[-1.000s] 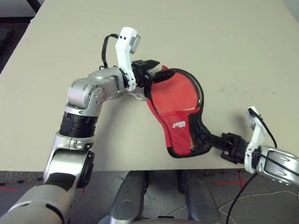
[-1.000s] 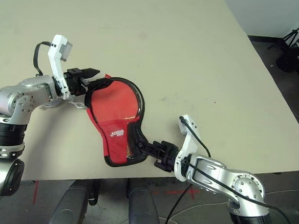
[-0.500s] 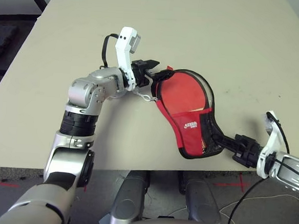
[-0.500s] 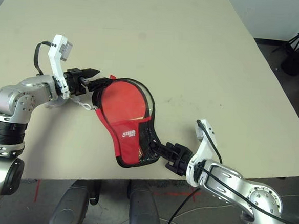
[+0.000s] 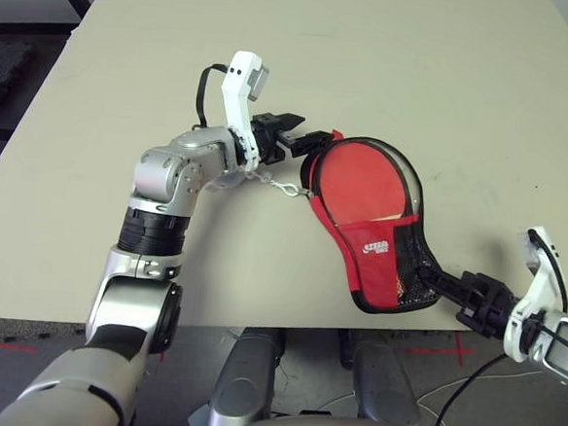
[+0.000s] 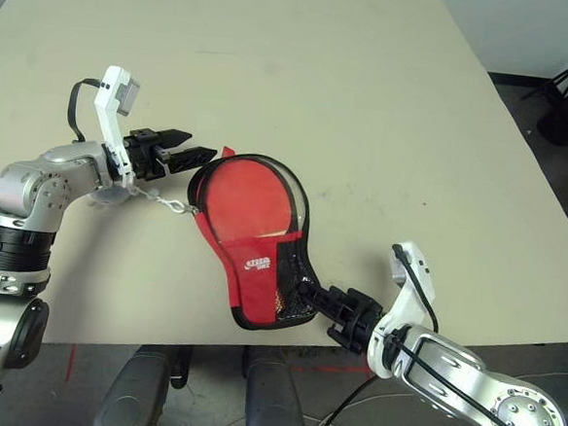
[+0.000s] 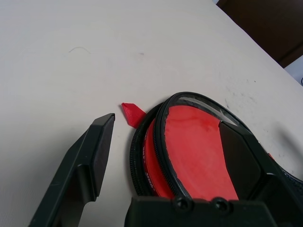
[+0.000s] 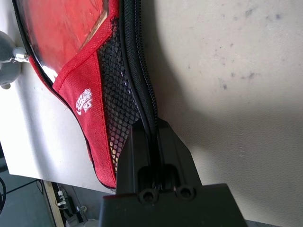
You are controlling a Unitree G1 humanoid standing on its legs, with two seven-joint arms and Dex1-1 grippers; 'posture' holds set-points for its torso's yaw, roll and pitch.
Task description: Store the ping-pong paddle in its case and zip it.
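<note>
The ping-pong paddle (image 5: pixel 362 182) lies inside its case (image 5: pixel 365 263), the red face showing through the clear side. The case rests flat on the table (image 5: pixel 178 50), round end away from the robot and narrow end near its front edge. Around the round end the 2 rows of zipper teeth (image 7: pixel 160 142) stand apart, so the case looks unzipped there.

The right gripper (image 5: pixel 424 274) is clamped on the case's black edge beside the mesh pocket (image 8: pixel 115 85). The left gripper (image 5: pixel 316 129) has its 2 fingers apart by the round end, near a red tab (image 7: pixel 133 115), gripping nothing. The white cord (image 6: pixel 175 204) runs from the case's left side towards the left arm.

The step in hand seems to be placing and steadying the case for zipping. The right grip should stay firm yet low, keeping the edge taut without folding the mesh. The left would do well to bring the 2 rims together before any pull; tugging across a gap could drag the case or jam the teeth.

As for containers, the case holds the paddle, and a dark bin (image 6: pixel 559 123) on the floor to the right holds small items too indistinct to name
</note>
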